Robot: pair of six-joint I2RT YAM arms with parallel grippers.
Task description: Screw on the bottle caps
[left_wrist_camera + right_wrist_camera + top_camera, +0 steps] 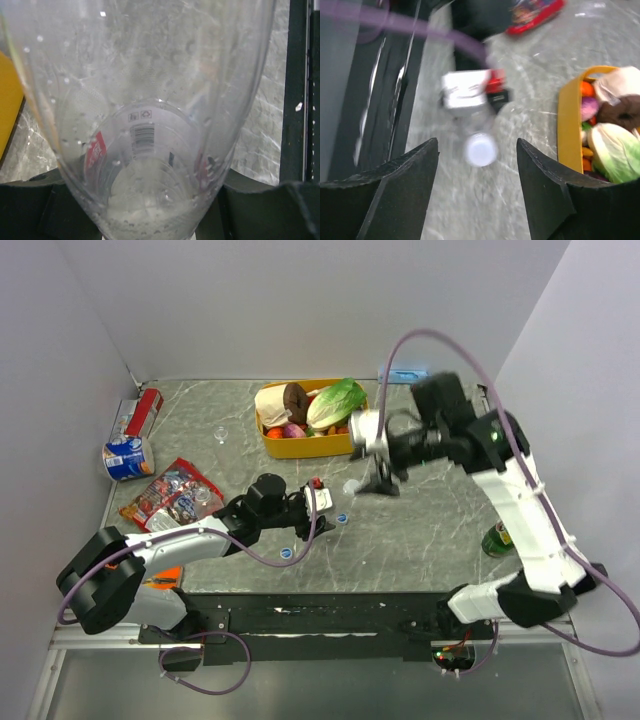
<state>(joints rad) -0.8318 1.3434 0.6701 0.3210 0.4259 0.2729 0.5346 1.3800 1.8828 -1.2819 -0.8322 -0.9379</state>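
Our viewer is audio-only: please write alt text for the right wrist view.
The right gripper hangs open and empty. Below it, blurred, a clear bottle with a whitish cap points toward the camera; a yellow tub sits at right.

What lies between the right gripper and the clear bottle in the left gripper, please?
Nothing: the right wrist view shows the open right gripper facing the pale cap of the bottle, with only bare table between.

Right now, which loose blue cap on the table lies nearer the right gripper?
The blue cap just below the held bottle; the other blue cap lies farther away, nearer the arm bases.
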